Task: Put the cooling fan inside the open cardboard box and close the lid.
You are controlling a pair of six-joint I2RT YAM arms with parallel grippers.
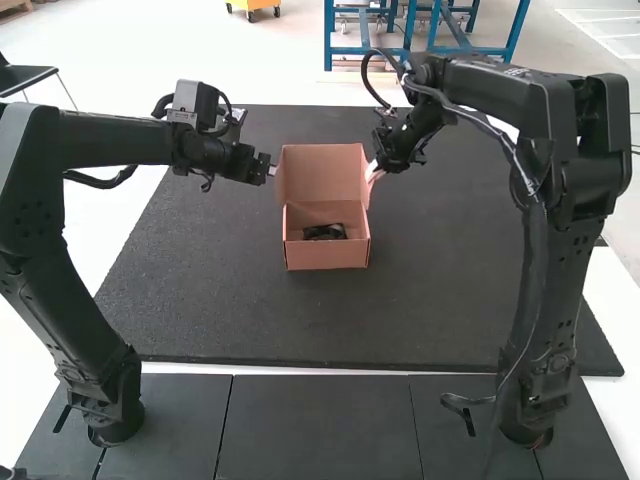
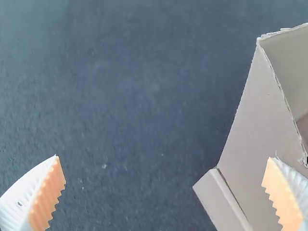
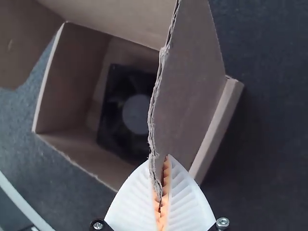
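The cooling fan (image 3: 126, 115) lies inside the cardboard box (image 1: 327, 255); right jaws pinch an edge of the upright lid (image 1: 322, 172); left jaws gape empty beside it; lid-closing looks the step in hand; next, swing the lid down.

Cardboard box (image 1: 327, 250): centre of mat (image 1: 200, 280). Cooling fan (image 1: 324, 232): inside box, flat on its floor. Lid (image 1: 322, 173): upright along box's rear edge. Left gripper (image 1: 268, 167): just left of lid. Right gripper (image 1: 372, 178): on lid's right edge.
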